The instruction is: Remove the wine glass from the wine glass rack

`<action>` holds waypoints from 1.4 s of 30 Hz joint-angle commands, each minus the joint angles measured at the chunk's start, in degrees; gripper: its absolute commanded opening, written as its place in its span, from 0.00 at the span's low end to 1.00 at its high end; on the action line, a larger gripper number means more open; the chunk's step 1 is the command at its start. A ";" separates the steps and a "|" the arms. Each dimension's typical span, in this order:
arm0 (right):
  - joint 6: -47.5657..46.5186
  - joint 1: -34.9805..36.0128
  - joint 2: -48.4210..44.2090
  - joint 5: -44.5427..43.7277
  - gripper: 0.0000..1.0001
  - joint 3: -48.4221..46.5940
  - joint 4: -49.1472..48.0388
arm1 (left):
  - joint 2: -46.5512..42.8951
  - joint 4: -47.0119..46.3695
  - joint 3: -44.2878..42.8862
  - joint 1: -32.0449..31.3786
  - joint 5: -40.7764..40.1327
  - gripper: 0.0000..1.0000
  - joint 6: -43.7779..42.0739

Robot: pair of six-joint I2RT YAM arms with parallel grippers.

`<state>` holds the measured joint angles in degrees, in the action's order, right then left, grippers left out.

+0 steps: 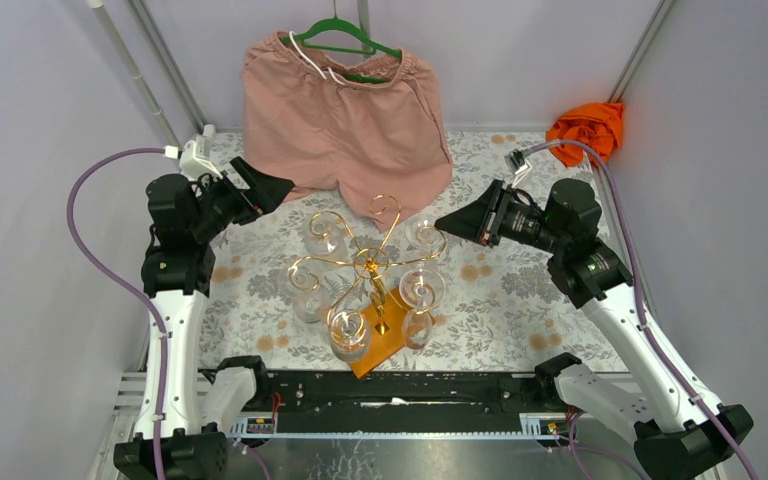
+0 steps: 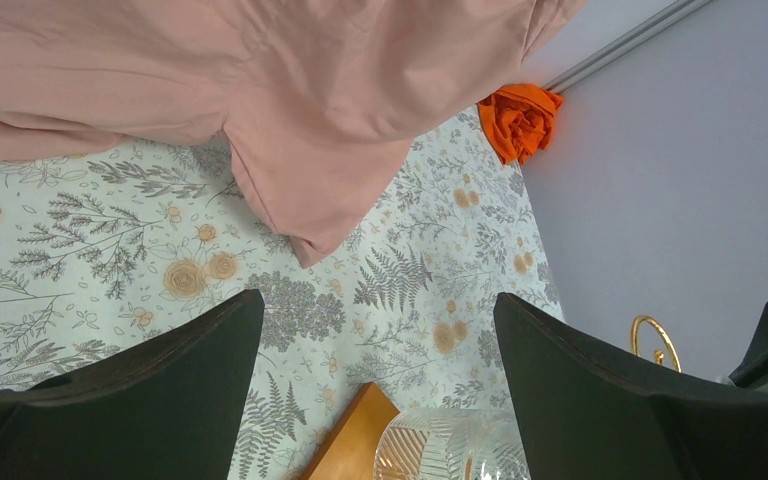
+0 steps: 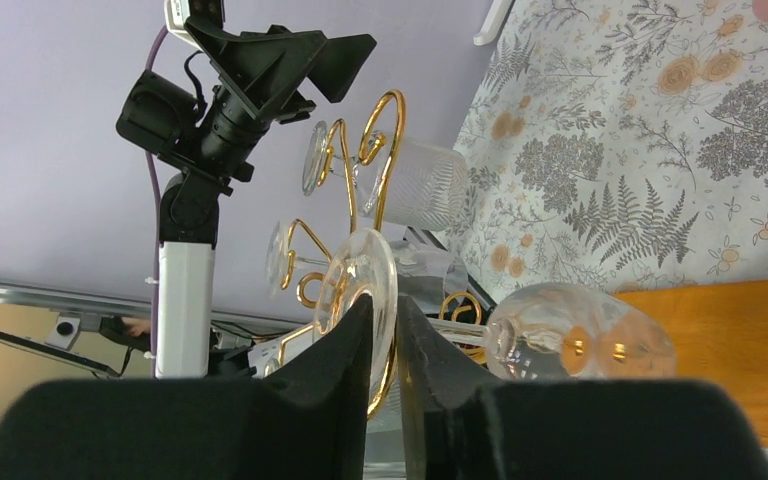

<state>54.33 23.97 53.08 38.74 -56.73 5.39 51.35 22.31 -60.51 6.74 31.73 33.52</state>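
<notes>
The wine glass rack (image 1: 372, 262) is a gold stand with scroll arms on an orange-brown wooden base (image 1: 385, 345), at the table's middle. Several clear wine glasses hang from it upside down. My right gripper (image 1: 442, 224) is at the rack's right side. In the right wrist view the right gripper (image 3: 385, 300) is shut on the round foot of a wine glass (image 3: 360, 270), which still hangs on a gold arm; its bowl (image 3: 580, 340) points right. My left gripper (image 1: 280, 190) is open and empty, up left of the rack. The left wrist view shows a glass bowl (image 2: 450, 445) below its fingers (image 2: 190, 380).
Pink shorts (image 1: 345, 120) hang on a green hanger (image 1: 345, 38) at the back, their hem resting on the floral tablecloth (image 1: 520, 290). An orange cloth (image 1: 588, 128) lies at the back right corner. Grey walls close in on both sides.
</notes>
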 commanded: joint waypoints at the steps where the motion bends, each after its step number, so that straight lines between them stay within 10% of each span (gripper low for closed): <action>1: 1.31 0.51 -0.66 2.10 0.18 0.33 -2.49 | -0.74 -1.80 0.77 -0.24 0.19 0.93 -0.47; 9: 3.24 0.53 -0.33 0.81 0.00 0.47 -3.00 | -0.73 -1.68 0.58 -0.21 0.16 0.93 -0.47; 42: 7.82 0.64 -5.86 -6.77 0.00 -2.23 7.04 | -1.83 -1.13 1.53 -0.19 0.48 0.93 -0.57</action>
<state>61.19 24.03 48.49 30.96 -58.24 13.04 50.48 22.37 -59.81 6.74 31.75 33.50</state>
